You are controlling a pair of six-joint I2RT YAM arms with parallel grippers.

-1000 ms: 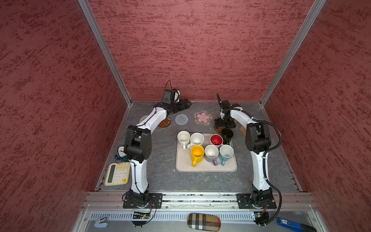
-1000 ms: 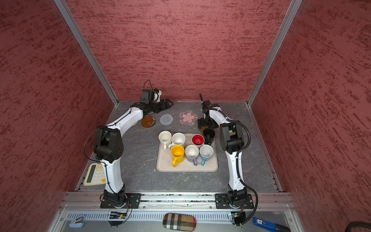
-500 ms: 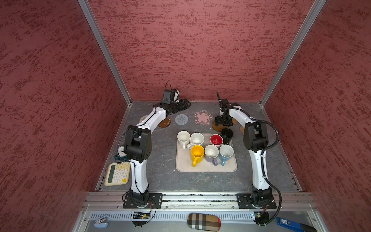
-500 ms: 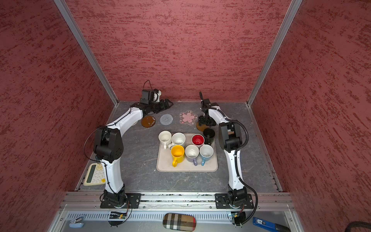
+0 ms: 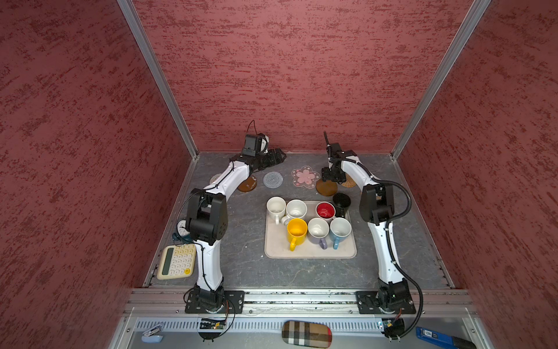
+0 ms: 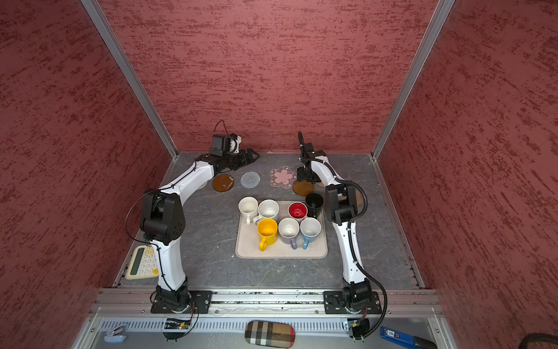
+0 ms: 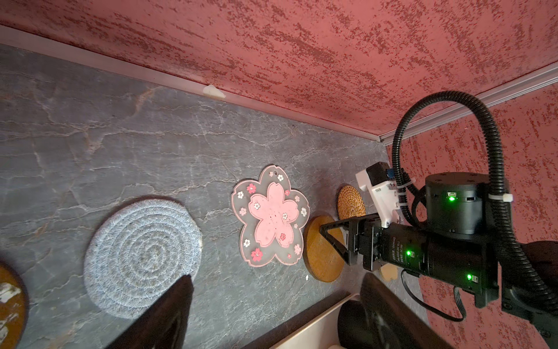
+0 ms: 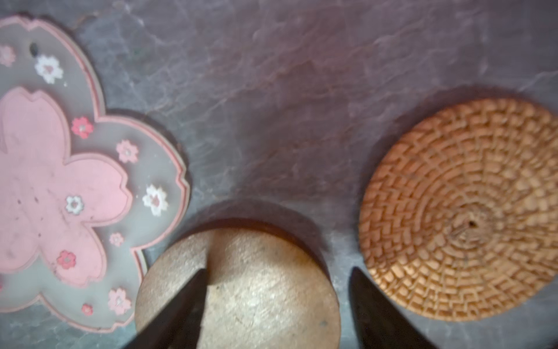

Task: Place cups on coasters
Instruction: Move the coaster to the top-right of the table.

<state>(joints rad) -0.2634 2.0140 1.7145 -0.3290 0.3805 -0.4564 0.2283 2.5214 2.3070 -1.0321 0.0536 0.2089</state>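
Brown disc coaster [image 8: 238, 290] lies beneath the right gripper [image 8: 279, 270], fingers spread and empty, seemingly lining it up; it should stay clear of the flower mat [image 8: 60, 169] and rattan round [image 8: 465, 211]. The left gripper [image 7: 276, 276] hangs released, and all seven mugs [image 5: 297, 231] sit on the tray [image 5: 311, 253]

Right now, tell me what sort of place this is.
Probably a robot test cell: red panel walls box in the tabletop, the left arm and right arm are bolted to a metal rail, and mugs are staged on a tray.
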